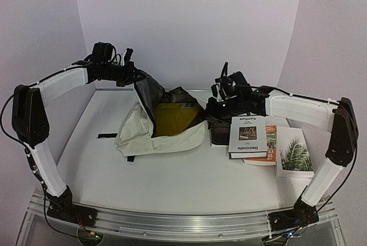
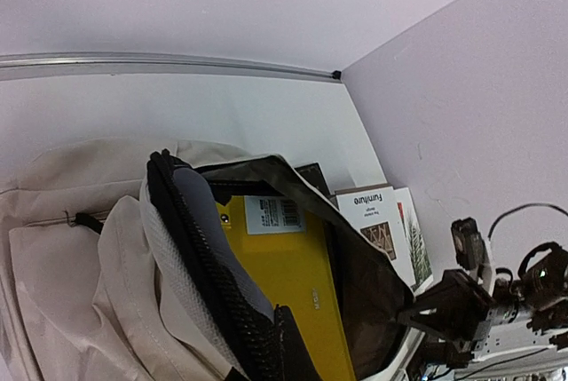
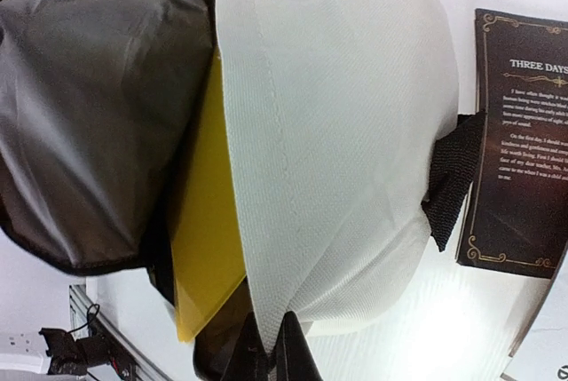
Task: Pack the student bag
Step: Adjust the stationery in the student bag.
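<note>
The student bag (image 1: pixel 140 131) is a cream backpack lying in the middle of the table, its mouth held open. A yellow book (image 1: pixel 175 117) sits inside against the grey lining (image 3: pixel 89 115); it also shows in the left wrist view (image 2: pixel 284 274) and the right wrist view (image 3: pixel 204 239). My left gripper (image 1: pixel 135 78) is shut on the bag's black zipper rim (image 2: pixel 213 283) and holds the flap up; in its own view the left gripper (image 2: pixel 271 345) is mostly hidden by the rim. My right gripper (image 1: pixel 211 108) is shut on the bag's cream fabric edge (image 3: pixel 293 221), pinched between its fingers at the right gripper (image 3: pixel 272 345).
Books lie right of the bag: a dark book (image 1: pixel 221 134), also in the right wrist view (image 3: pixel 519 141), a white "Furniture" book (image 1: pixel 248 137), an orange book (image 1: pixel 268 145) and a palm-leaf book (image 1: pixel 295 154). A black strap (image 1: pixel 106 136) lies left of the bag. White walls enclose the table.
</note>
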Controlling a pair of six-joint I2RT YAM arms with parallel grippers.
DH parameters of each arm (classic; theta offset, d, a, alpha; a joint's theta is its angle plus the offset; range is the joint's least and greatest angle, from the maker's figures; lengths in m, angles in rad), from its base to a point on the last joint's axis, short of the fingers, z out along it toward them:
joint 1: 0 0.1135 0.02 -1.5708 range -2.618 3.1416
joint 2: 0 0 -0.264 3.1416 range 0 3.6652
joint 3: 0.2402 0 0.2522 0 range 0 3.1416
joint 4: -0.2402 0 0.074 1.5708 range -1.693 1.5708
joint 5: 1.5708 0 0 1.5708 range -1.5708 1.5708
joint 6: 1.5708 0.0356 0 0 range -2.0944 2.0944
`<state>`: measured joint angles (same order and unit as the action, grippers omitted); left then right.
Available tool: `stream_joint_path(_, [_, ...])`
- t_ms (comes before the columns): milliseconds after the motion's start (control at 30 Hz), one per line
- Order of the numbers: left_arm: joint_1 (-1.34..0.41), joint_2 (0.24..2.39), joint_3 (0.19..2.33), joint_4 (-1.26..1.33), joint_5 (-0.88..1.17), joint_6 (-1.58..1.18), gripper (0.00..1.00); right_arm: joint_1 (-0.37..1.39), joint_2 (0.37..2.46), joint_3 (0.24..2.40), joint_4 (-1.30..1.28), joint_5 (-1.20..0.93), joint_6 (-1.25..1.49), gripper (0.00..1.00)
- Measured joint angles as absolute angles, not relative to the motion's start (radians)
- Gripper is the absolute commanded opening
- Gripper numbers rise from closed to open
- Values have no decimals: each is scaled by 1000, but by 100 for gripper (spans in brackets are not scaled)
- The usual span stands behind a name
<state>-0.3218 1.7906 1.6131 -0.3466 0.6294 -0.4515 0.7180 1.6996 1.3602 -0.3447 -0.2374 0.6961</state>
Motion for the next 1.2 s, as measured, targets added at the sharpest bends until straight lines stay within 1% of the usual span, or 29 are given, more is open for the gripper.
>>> stream_joint_path(267, [-304, 1789, 1606, -331, 569, -503, 0, 778, 1698, 1364, -366, -324, 615, 0])
stream_joint_path(467, [-304, 1789, 1606, -319, 548, -516, 0, 786, 1698, 1371, -321, -462, 610, 0])
stream_joint_path(633, [-304, 1789, 1582, -282, 549, -524, 0, 786, 1698, 1372, -220, -561, 656, 0])
stream_joint_path(833, [-304, 1790, 1546, -256, 533, -519, 0, 786, 1694, 1315, 3, -670, 757, 0])
stream_joint_path(1000, [-309, 1804, 1538, -254, 496, -487, 0, 786, 1687, 1292, 62, -668, 792, 0])
stream_joint_path(1200, [-346, 1806, 1534, -260, 426, -432, 0, 786, 1663, 1276, 64, -591, 815, 0])
